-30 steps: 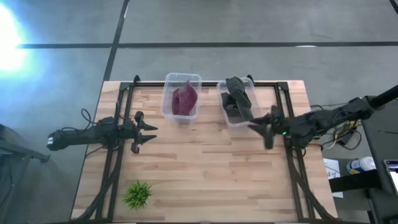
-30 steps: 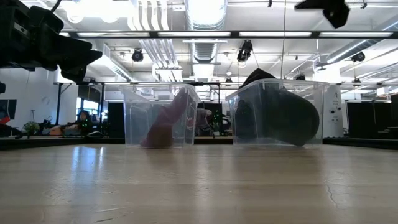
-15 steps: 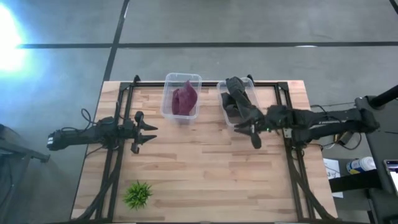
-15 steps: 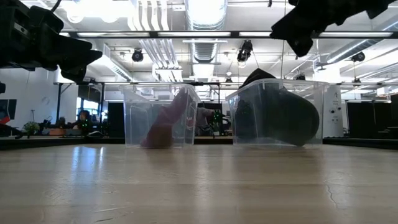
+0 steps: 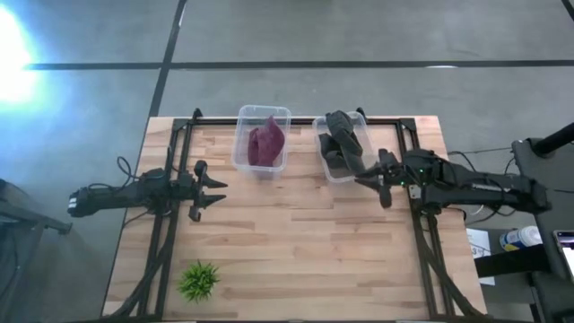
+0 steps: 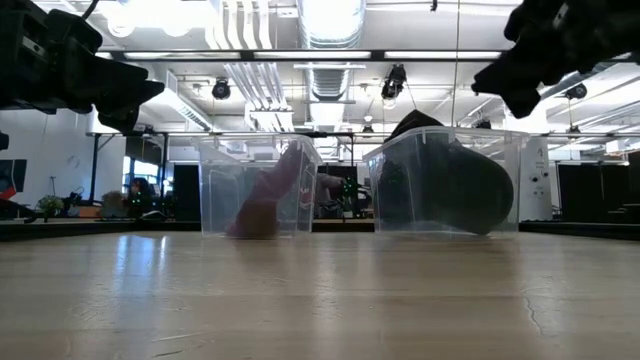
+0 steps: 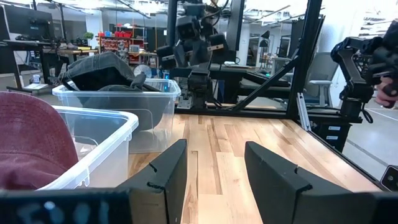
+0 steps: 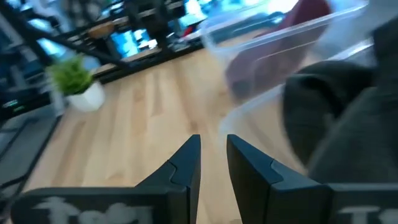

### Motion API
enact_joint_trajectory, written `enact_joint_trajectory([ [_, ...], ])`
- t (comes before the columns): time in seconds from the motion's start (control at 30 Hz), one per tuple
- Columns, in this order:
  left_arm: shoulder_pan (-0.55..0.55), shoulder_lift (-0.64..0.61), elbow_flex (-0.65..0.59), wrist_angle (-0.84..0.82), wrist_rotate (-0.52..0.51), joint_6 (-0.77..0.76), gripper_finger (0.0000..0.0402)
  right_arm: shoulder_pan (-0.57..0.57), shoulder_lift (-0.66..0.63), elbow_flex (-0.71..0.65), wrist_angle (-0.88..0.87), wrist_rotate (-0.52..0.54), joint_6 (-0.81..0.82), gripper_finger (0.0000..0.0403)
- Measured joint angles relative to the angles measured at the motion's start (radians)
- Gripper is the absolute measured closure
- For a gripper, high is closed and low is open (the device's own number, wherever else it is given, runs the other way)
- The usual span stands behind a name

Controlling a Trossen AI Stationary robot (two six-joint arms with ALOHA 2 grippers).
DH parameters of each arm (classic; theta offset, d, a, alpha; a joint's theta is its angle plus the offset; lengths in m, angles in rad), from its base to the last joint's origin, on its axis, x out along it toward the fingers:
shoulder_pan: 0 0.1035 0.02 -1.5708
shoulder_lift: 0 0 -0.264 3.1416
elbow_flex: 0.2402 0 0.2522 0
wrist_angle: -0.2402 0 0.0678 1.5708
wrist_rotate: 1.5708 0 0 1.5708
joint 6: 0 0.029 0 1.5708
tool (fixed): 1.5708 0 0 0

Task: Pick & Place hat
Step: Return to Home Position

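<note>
A maroon hat [image 5: 265,144] sits in the left clear bin [image 5: 244,158]. A dark grey hat [image 5: 341,142] fills the right clear bin [image 5: 325,167], and its top sticks up over the rim. My right gripper [image 5: 374,186] hovers above the table just beside the near right corner of the dark hat's bin. It is open by a narrow gap in the right wrist view [image 8: 213,140] and empty. My left gripper [image 5: 215,193] waits open and empty [image 7: 214,146] over the left half of the table, pointing right.
A small green plant [image 5: 198,280] stands near the table's near left corner and also shows in the right wrist view [image 8: 74,78]. Black frame rails [image 5: 421,233] run along both table sides. Bare wood [image 5: 296,233] lies between the arms and toward the near edge.
My right gripper has swung toward the table's left, up to the dark hat's bin, then drawn back a little to the right. It has also come lower over the table. The hats, the bins and my left arm have kept still.
</note>
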Motion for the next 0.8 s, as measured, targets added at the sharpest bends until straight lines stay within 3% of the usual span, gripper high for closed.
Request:
enact_joint_trajectory([
  [0.13, 0.0, 0.0, 0.0, 0.0, 0.0, 0.0, 0.0246, 0.0, -0.036, -0.021, 0.024, 0.103, -0.002, 0.0328],
  [0.4, 0.0, 0.0, 0.0, 0.0, 0.0, 0.0, 0.0246, 0.0, -0.046, -0.004, 0.119, 0.175, 0.042, 0.0324],
  [0.6, 0.0, 0.0, 0.0, 0.0, 0.0, 0.0, 0.0246, 0.001, -0.058, 0.012, 0.105, 0.157, 0.055, 0.0319],
  [0.8, 0.0, 0.0, 0.0, 0.0, 0.0, 0.0, 0.0246, 0.002, -0.048, 0.018, 0.229, 0.157, -0.004, 0.0325],
])
